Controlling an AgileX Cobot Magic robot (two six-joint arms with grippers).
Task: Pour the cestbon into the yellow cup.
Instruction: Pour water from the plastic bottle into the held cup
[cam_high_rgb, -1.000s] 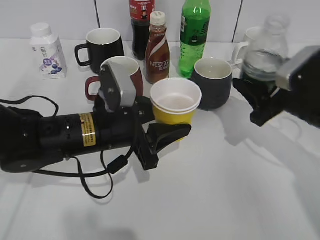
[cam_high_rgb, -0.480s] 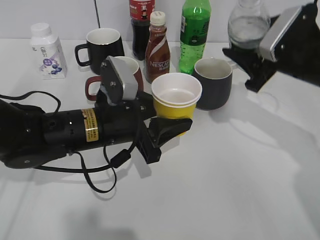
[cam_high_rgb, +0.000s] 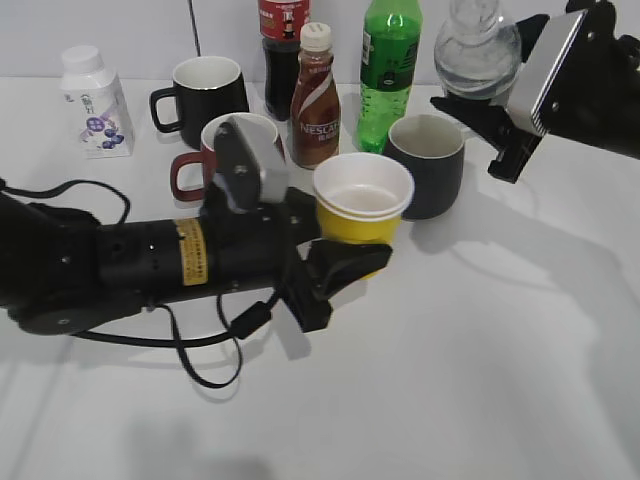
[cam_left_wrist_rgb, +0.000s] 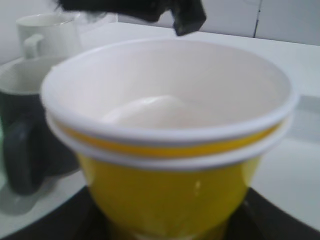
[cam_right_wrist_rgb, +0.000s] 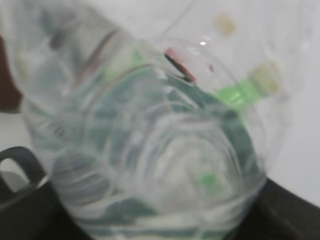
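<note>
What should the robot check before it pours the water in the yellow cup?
1. Left claw holds the cup: ok, claw around its lower part.
2. Cup upright, mouth open: ok.
3. Right claw holds the bottle: ok.
4. Bottle over the cup: not ok. It is up and to the right, above the dark mug.
5. Bottle cap off: cannot tell, the neck runs out of the picture.
6. Room in the cup: ok, it looks nearly empty in the left wrist view.
</note>
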